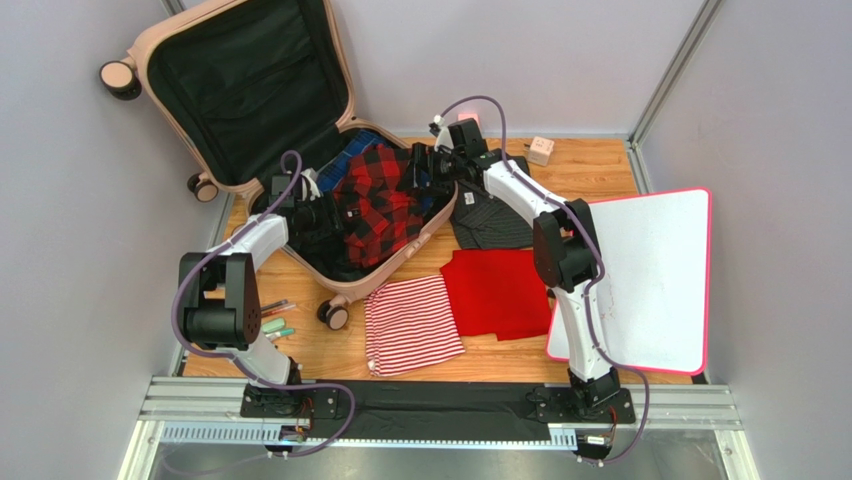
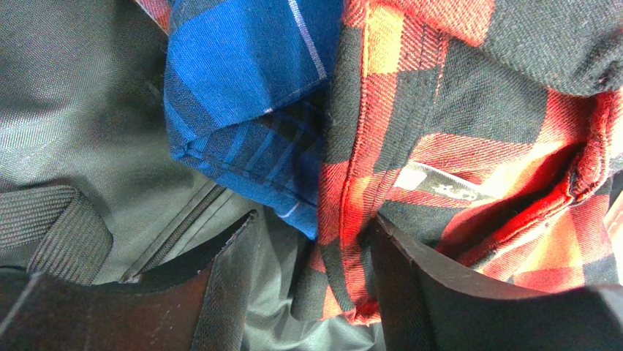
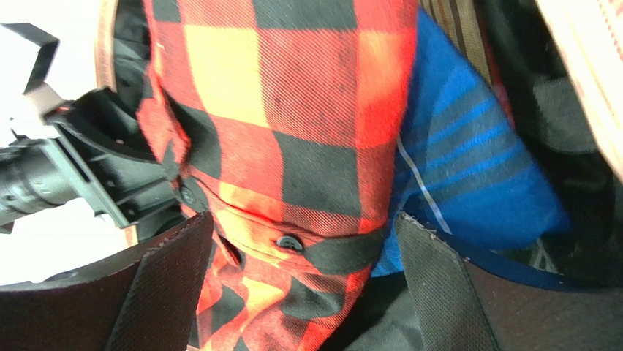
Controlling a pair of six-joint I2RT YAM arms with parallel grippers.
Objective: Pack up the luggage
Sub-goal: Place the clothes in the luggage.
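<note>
The luggage (image 1: 250,90) lies open at the back left, its lid leaning on the wall, black lining showing. In its base lie a red-and-black plaid shirt (image 1: 380,205) and a blue plaid shirt (image 1: 360,145). My left gripper (image 1: 318,215) is inside the base at the shirt's left edge. In the left wrist view it (image 2: 314,217) is open, with the red shirt's hem (image 2: 453,146) between the jaws, beside the blue shirt (image 2: 241,66). My right gripper (image 1: 422,165) is at the shirt's far right. It (image 3: 306,216) is open around the red shirt's buttoned cuff (image 3: 292,95), with the blue shirt (image 3: 468,161) to its right.
On the wooden table in front of the suitcase lie a red-and-white striped garment (image 1: 412,322), a plain red garment (image 1: 497,290) and a dark striped garment (image 1: 490,220). A white board with a pink rim (image 1: 650,280) lies at the right. Pens (image 1: 277,322) lie by the left arm. A small white box (image 1: 541,150) sits at the back.
</note>
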